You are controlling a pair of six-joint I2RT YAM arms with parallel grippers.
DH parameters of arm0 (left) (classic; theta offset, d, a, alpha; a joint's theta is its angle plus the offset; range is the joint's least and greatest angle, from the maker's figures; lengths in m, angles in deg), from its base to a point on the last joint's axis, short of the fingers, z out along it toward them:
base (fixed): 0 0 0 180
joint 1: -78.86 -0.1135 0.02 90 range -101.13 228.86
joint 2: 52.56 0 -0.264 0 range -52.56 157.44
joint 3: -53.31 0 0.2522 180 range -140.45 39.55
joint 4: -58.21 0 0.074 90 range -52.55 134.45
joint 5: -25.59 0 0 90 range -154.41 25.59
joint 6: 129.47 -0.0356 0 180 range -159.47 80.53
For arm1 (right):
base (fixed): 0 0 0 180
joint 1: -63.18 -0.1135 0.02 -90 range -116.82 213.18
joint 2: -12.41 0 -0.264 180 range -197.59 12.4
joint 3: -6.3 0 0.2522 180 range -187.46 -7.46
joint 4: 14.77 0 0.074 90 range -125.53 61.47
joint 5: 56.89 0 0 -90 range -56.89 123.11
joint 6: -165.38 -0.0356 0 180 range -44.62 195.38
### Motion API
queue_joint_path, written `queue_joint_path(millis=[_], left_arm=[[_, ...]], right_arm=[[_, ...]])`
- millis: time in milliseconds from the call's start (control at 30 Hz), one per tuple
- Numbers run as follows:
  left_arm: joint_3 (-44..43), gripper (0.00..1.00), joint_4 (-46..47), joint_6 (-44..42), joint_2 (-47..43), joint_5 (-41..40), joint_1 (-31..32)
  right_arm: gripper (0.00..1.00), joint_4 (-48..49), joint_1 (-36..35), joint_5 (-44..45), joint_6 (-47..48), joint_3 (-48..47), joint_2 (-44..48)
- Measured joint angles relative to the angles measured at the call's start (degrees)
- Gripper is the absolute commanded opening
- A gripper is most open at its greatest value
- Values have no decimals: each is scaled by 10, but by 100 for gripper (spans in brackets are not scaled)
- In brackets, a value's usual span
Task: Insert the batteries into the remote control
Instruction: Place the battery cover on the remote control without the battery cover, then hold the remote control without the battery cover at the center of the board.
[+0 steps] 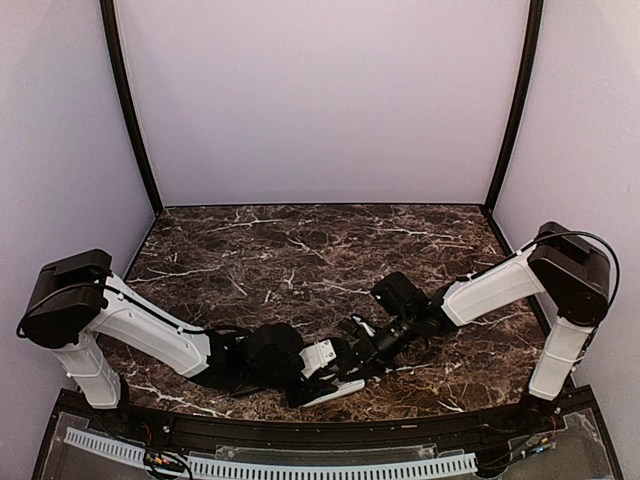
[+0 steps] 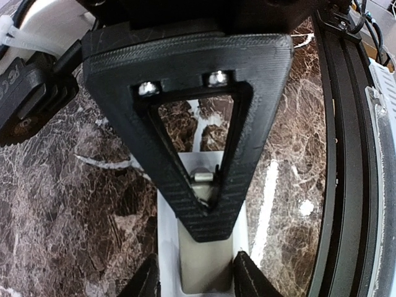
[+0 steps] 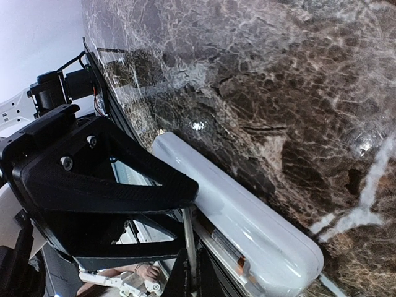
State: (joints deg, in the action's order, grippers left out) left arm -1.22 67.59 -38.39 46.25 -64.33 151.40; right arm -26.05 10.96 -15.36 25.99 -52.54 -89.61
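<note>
Left wrist view puts us right over the remote control (image 2: pixel 201 263). It lies on the marble desk (image 1: pixel 300 250), just beside the black rail (image 2: pixel 346 154) at the near edge, with its battery bay open. Our left pincer (image 2: pixel 198 283) straddles it with a finger against each long side, which we read as a clamp on the handset. Our right pincer (image 3: pixel 187 281) is closed, with a thin, pale flat piece between its fingers, and its frame hangs over the bay, where a battery (image 3: pixel 226 249) lies along the trough.

We see the main danger in the push. If the right pincer presses off-centre, the battery may spring up at one end or seat crooked. A hard push may also twist the handset out of the left clamp and skate it toward the rail. The two pincers are crowded nose to nose, so any sideways correction risks knocking one finger frame against the other.

Room is tight on the near side because of the rail. Beyond the pincers the desk runs open to the far walls (image 1: pixel 320 100), so we judge that backing away should go that way.
</note>
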Motion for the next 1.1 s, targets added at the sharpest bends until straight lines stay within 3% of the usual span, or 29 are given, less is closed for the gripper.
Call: queue_joint_path(millis=[400, 1100], left_arm=[[-5, 35, 13, -6, 9, 25, 0], [-5, 15, 21, -14, 13, 32, -3]], right_arm=[[0, 8, 0, 0, -4, 2, 0], [0, 10, -2, 1, -6, 3, 0]])
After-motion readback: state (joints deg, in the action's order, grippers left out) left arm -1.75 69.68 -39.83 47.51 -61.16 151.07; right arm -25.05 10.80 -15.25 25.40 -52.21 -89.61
